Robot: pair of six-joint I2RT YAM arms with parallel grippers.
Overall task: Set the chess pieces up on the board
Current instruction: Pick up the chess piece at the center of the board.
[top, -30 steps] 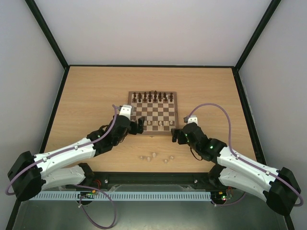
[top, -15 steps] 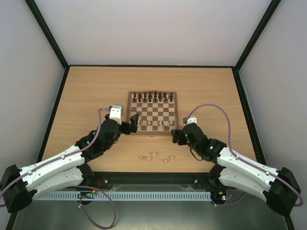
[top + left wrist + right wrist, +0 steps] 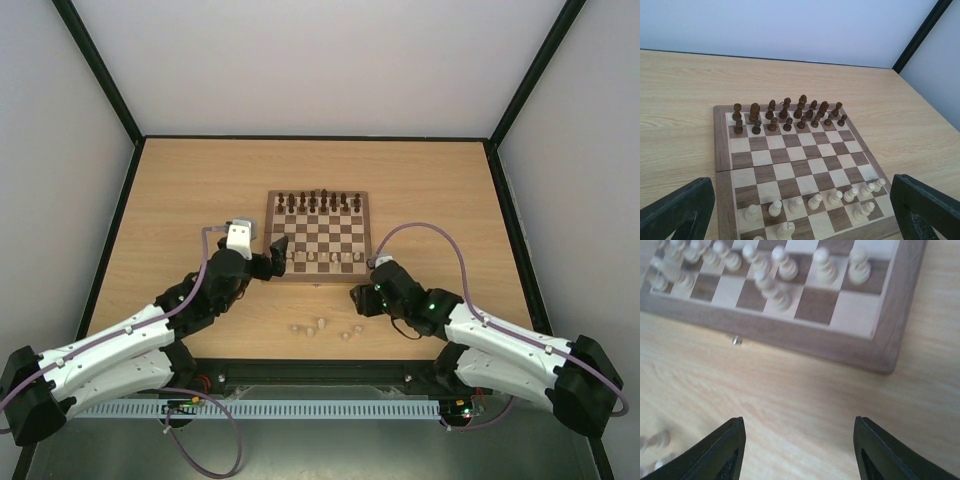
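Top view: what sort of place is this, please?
Probably a robot test cell in a lab. The wooden table is boxed in by plain pale panels on black frame posts, and a left arm and right arm are bolted at its near edge, facing a chessboard.

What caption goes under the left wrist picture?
Open left gripper faces the board: dark pieces lined up far, pale pieces near.

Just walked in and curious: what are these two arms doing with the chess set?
Two robot arms are setting up a chess board. The dark pieces fill the far rows. Many pale pieces stand on the near rows; a few lie loose on the table in front. The left gripper hovers open at the board's near left corner; the right gripper, open and empty, is over the table by the near right corner.
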